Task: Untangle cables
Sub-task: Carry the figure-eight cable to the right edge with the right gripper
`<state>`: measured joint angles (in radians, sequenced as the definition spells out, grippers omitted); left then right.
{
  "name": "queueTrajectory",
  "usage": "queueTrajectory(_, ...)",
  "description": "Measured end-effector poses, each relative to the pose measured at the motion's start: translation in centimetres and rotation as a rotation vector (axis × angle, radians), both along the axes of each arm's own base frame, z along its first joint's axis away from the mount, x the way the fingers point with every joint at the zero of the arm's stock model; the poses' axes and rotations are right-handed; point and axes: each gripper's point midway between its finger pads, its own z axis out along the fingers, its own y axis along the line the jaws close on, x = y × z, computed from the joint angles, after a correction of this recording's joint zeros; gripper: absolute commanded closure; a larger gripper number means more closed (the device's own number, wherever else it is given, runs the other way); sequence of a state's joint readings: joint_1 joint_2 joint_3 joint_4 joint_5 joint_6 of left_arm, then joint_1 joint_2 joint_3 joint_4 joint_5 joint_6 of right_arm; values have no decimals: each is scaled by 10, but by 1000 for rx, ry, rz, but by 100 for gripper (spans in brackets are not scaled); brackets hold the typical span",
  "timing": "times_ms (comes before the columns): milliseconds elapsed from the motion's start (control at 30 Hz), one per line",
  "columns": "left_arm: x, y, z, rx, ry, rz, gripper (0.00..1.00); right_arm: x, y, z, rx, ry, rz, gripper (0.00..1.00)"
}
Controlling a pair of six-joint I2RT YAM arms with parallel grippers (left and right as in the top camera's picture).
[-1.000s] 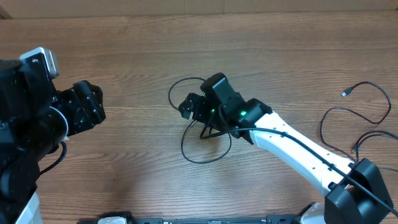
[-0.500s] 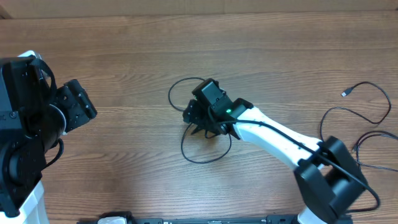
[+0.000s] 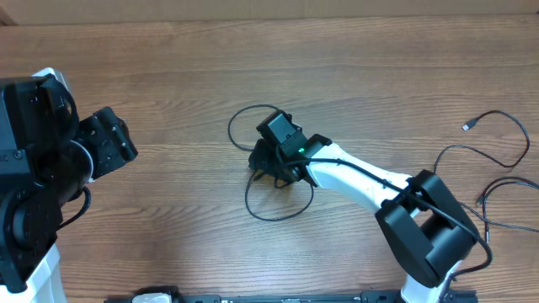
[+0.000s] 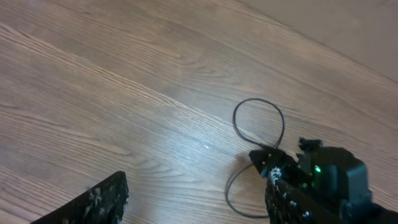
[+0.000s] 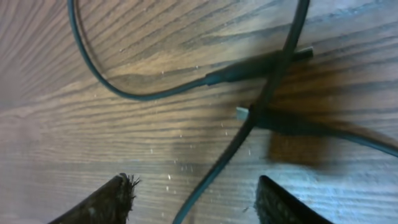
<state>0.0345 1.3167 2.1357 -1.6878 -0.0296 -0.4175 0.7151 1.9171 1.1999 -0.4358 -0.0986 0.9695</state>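
- Okay, right pincer [image 3: 263, 164] points down at the table [image 3: 168, 67], tips spread apart, released, gripping nothing.
- Looped cable [image 3: 233, 126] lies flat on the wood directly under this pincer. One loop sticks out on one side of it, and a second loop [image 3: 274, 217] curls out on the other side, nearer the arm.
- Crossing point of the two loops is hidden under the pincer in the overhead view.
- Right wrist view: a strand [image 5: 211, 180] runs through the gap between the two fingertips [image 5: 118, 196], apart from both.
- Just ahead of the tips sit two plugs close together: a silver-tipped plug [image 5: 242, 113] and, a bit farther ahead, a dark plug [image 5: 261, 64].
- That strand passes over the dark plug and crosses right at the silver tip.
- Left pincer [image 3: 118, 141] is well apart from the looped cable, off toward the table's edge, released and empty.
- Left wrist view shows two fingers, one low on each side, with the looped cable and the right pincer far ahead of them.
- Loose cables [image 3: 505, 143] lie well away from both pincers, out past the right arm's base, and a small plug [image 3: 466, 126] sits at one end.
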Motion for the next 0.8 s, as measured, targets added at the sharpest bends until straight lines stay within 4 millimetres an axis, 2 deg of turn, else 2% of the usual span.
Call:
queueTrajectory(67,0,-1,0,-6,1,-5,30,2,1,-5,-1,-3,3,69)
queueTrajectory(133,0,-2,0,-9,0,-8,30,4,3,-10,-1,-6,5,96)
queueTrajectory(300,0,-3,-1,-14,1,-12,29,14,12,-10,35,-52,12,96)
queueTrajectory(433,0,-3,-1,-14,1,-12,29,30,26,6,75,-160,101,96)
queueTrajectory(567,0,-3,-1,-14,1,-13,29,50,23,24,68,-221,165,96)
queueTrajectory(700,0,-3,-1,-15,1,-13,29,89,5,64,83,-279,173,96)
queueTrajectory(800,0,-6,-1,-28,1,-24,29,117,-19,107,90,-316,173,96)
